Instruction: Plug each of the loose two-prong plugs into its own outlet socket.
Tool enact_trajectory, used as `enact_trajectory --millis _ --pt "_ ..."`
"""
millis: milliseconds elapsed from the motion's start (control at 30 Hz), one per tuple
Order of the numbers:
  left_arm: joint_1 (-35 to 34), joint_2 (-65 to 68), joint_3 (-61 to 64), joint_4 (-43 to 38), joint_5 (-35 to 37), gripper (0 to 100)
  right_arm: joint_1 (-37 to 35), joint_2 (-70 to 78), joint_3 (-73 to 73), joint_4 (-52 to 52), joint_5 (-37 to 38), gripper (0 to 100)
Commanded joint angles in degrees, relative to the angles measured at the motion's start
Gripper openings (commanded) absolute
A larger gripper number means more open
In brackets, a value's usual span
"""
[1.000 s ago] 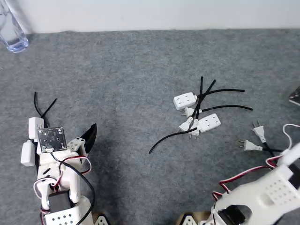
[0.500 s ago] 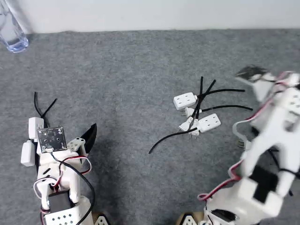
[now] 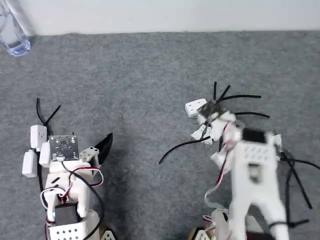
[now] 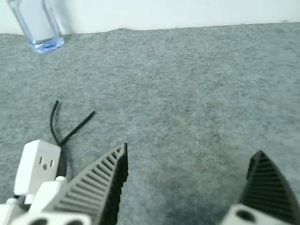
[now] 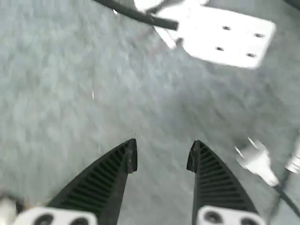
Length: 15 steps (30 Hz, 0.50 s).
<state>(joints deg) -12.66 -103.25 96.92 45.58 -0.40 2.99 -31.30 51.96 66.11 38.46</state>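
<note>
Grey felt covers the worktop [image 3: 140,70], which ends at a white wall [image 3: 165,15]. A clear glass [image 3: 11,37] stands in the far corner on the left arm's side. The left arm [image 3: 65,200] sits at the near edge. The left gripper [image 4: 191,154] hangs low over bare felt, its fingers [image 4: 110,178] spread wide with nothing between them. Just beside it lie three white sockets [image 3: 38,135], close together, with short black cord stubs [image 3: 45,112] running from them toward the wall.

The right arm [image 3: 252,165] stretches over a tangle near the middle of the worktop. There an upper socket [image 3: 195,107] shows clear of the arm, and two loose plugs [image 3: 200,133] lie just beside it, plugged into nothing. Black cords [image 3: 240,96] fan out toward the wall and the side. A second socket block [image 5: 227,37] lies flat just ahead of the right gripper [image 5: 163,144], slots facing up, with a cord crossing its edge. That gripper's fingers are parted by a modest gap and hold nothing, low over the felt. Off to one side of them lies what looks like another white plug [image 5: 257,161], though blur makes its prongs hard to make out.
</note>
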Motion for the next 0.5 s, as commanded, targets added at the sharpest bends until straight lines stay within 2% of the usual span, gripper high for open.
enact_trajectory --millis 0,200,333,467 --pt "1.8 -0.6 -0.6 0.4 -0.4 38 -3.4 -8.2 8.8 -10.3 -7.8 17.7" --pt "2.5 -0.6 -0.6 2.6 -0.2 38 -4.6 -15.4 19.3 -18.2 -11.3 17.7" --pt "9.8 -0.8 -0.6 8.5 -0.4 38 -4.4 -18.3 27.4 -25.9 -11.1 17.4" --pt "14.0 -0.9 -0.7 11.5 -0.1 38 -4.4 -22.7 28.7 -24.3 -11.3 17.3"
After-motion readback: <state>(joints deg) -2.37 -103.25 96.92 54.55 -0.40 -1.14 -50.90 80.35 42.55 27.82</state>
